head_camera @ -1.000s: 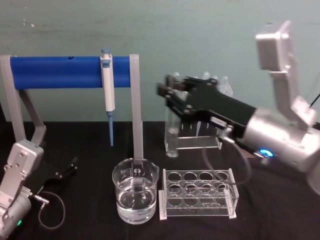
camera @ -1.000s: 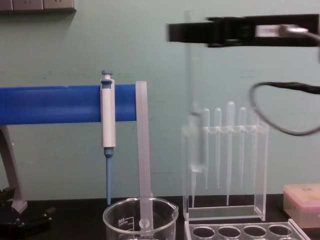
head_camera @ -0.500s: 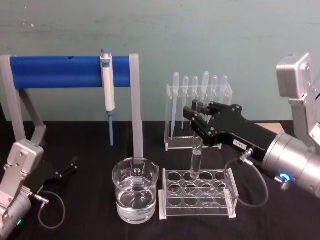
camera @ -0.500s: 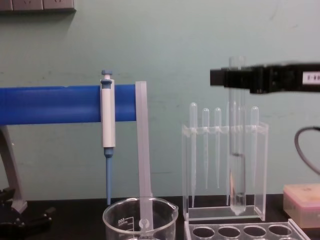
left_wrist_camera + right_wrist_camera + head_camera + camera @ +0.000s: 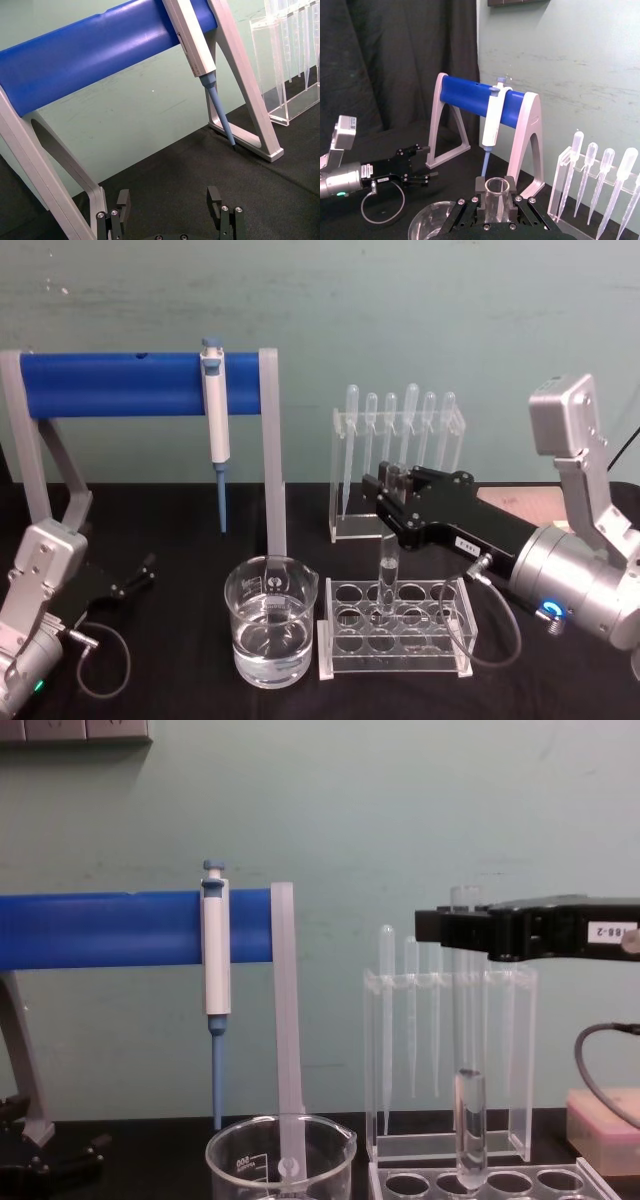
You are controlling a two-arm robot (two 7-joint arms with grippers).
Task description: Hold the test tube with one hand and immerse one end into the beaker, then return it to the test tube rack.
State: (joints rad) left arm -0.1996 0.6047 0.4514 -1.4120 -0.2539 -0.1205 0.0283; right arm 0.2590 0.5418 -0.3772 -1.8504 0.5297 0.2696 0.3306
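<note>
The right tool (image 5: 392,483) is clenched on the test tube (image 5: 387,575), gripping it close under the open rim so that the full length below hangs free and upright. The right wrist view confirms this: the rim (image 5: 497,187) sits between the black fingers (image 5: 518,212), mouth up. In the chest view the tube's rounded bottom (image 5: 470,1182) is at the top plate of the clear tube rack (image 5: 395,628), entering a back-row hole near the rack's middle; whether it is fully seated cannot be told. A high grip of this kind keeps the fingers above the rack while the tube goes down into the hole.

The beaker (image 5: 271,620) stands just beside the rack's left end, toward the front of the counter (image 5: 180,520), partly filled with clear liquid. The tube is well clear of it. Judged from this layout, the return step is in hand, with release pending.

Behind the rack stands a clear holder of pipettes (image 5: 398,430). At the back left of the counter, a blue-barred stand (image 5: 120,383) carries a hanging pipettor (image 5: 214,420).

The left tool (image 5: 135,575) rests parked near the counter's left edge, fingers spread and grasping nothing.
</note>
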